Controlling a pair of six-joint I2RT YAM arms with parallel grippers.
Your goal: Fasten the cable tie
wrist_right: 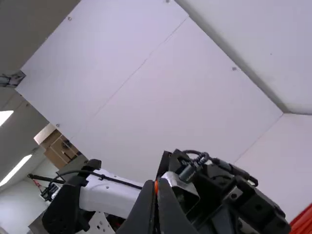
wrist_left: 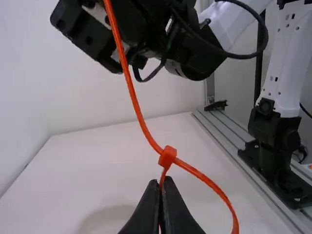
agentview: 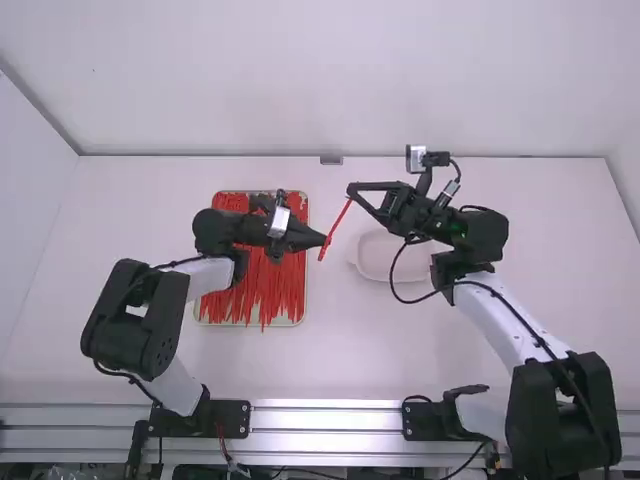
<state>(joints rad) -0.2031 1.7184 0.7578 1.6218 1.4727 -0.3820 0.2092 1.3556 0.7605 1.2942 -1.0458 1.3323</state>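
A red cable tie (agentview: 337, 226) hangs in the air between my two grippers, above the gap between the tray and the bowl. My left gripper (agentview: 322, 239) is shut on it just below its square head (wrist_left: 167, 156), fingers (wrist_left: 148, 204) pressed together. From the head the strap (wrist_left: 131, 92) rises to the right arm (wrist_left: 195, 44), and a loose loop (wrist_left: 214, 190) curves off to the side. My right gripper (agentview: 350, 192) is shut on the strap's upper end; a sliver of orange (wrist_right: 155, 185) shows between its fingers (wrist_right: 144, 209).
A tray (agentview: 302, 300) holding several red cable ties lies under the left arm. A white bowl (agentview: 375, 262) sits on the table below the right gripper. The aluminium rail (agentview: 320, 412) runs along the table's front edge.
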